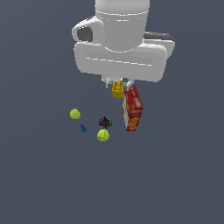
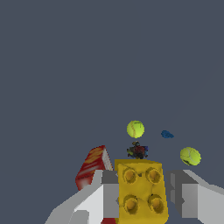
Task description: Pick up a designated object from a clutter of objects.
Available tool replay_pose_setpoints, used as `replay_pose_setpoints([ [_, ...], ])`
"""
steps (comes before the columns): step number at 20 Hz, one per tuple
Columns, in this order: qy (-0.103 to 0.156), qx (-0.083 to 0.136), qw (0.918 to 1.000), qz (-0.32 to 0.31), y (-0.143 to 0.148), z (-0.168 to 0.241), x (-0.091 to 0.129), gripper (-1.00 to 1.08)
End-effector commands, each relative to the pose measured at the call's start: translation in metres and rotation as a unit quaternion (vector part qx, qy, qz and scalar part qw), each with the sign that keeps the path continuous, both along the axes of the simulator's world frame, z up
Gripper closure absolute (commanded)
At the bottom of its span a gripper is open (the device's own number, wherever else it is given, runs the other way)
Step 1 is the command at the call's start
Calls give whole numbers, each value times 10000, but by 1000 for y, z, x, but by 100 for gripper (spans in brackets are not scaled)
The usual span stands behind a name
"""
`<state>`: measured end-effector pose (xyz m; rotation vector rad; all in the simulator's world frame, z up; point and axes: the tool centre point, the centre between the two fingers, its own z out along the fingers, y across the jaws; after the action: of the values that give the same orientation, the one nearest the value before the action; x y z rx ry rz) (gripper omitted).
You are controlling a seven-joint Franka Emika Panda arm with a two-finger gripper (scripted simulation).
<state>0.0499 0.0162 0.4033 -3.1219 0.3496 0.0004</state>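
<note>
The yellow-orange studded toy brick (image 1: 117, 89) hangs between my gripper's (image 1: 117, 85) fingers, lifted well above the floor. In the wrist view the brick (image 2: 141, 190) fills the space between the two grey fingers (image 2: 109, 194), which are shut on its sides. Below lie two yellow-green tennis balls (image 1: 75, 114) (image 1: 103, 135), a tiny blue piece (image 1: 83, 128) and a small dark multicoloured item (image 1: 105, 122). The tall red cracker box (image 1: 132, 109) stands just to the exterior view's right of the brick.
The wrist view shows the same clutter: the near tennis ball (image 2: 135, 129), the other ball (image 2: 190, 155), the blue piece (image 2: 166, 134), the dark item (image 2: 138, 151) and the cracker box (image 2: 92, 167). The floor (image 1: 43, 183) is plain dark grey.
</note>
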Motion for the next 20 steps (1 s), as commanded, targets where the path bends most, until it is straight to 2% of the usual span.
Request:
replay_pose_setpoints([
  [1, 1, 0, 10000, -1, 0, -1, 0, 108],
  [8, 1, 0, 10000, -1, -2, 3, 3, 108],
  [20, 1, 0, 10000, -1, -14, 23, 20, 108],
])
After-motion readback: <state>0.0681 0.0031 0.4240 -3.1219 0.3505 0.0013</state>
